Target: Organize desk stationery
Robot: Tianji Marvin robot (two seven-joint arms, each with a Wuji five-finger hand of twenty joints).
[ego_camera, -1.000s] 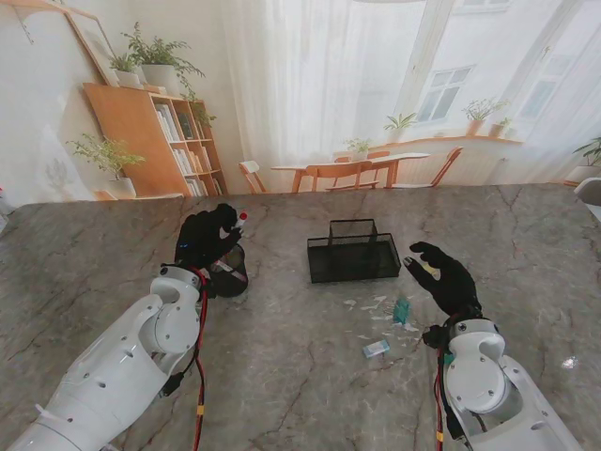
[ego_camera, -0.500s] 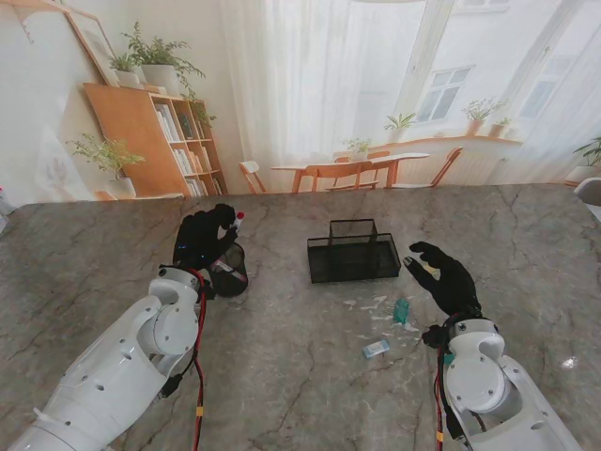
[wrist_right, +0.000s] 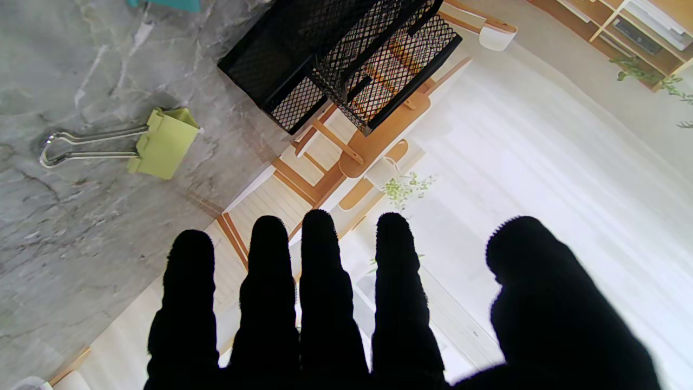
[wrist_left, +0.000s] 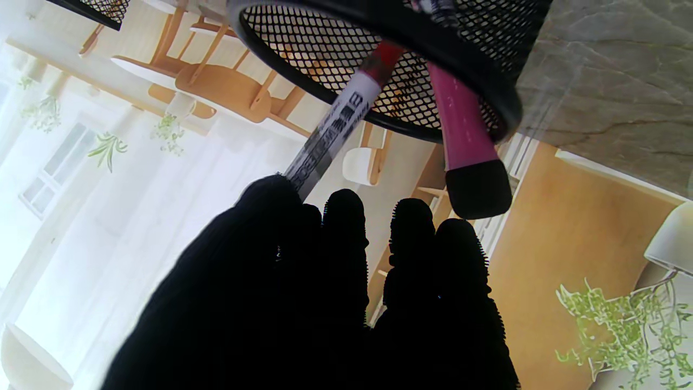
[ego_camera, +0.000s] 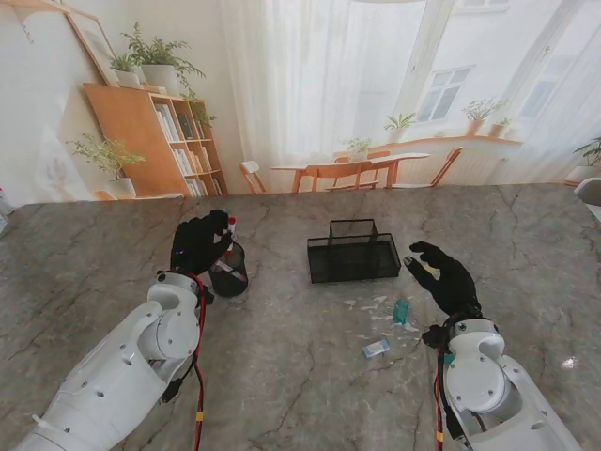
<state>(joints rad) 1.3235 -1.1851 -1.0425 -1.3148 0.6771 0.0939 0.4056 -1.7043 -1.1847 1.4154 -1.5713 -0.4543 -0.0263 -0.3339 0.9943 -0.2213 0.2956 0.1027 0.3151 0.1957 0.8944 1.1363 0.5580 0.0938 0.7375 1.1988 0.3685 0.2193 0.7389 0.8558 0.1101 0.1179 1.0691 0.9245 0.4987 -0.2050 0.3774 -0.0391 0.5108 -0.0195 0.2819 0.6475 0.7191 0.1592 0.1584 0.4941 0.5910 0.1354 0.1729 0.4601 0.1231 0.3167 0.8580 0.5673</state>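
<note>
White red-tipped marker [wrist_left: 340, 122] pinched in left hand [wrist_left: 303, 303] fingertips, tip down inside round mesh pen cup [ego_camera: 228, 273] beside a pink marker [wrist_left: 463, 130]; right hand [ego_camera: 447, 279] fingers spread, holding nothing, near rectangular mesh tray [ego_camera: 353, 253], yellow binder clip [wrist_right: 162, 142] on table.

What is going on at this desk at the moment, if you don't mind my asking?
The robot is tidying stationery. Its left hand holds a red-tipped white pen with the tip inside the round mesh pen cup, where a pink marker already stands. The right hand hovers open beside the rectangular mesh organizer, holding nothing. A yellow-green binder clip and a few small items still lie loose on the marble table.
</note>
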